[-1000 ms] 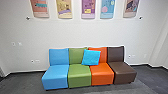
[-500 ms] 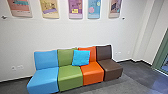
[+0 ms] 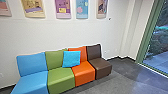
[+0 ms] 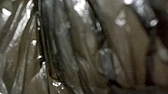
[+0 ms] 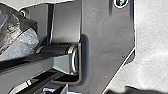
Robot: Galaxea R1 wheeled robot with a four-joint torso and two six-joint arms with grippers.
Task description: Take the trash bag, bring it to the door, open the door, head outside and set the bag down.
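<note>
The trash bag [image 4: 65,45] hangs creased; its contents and the fingers' state I cannot tell.

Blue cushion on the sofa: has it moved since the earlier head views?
No. The cushion leans where the green back meets the orange back, as before; only the camera's view has turned.

The head view is bright, bluish at the glass [image 3: 160,47] on its right. The left wrist view is dim, white glints streaking the bag [image 4: 65,37]; in the right wrist view, the floor [image 5: 152,30] looks pale.
</note>
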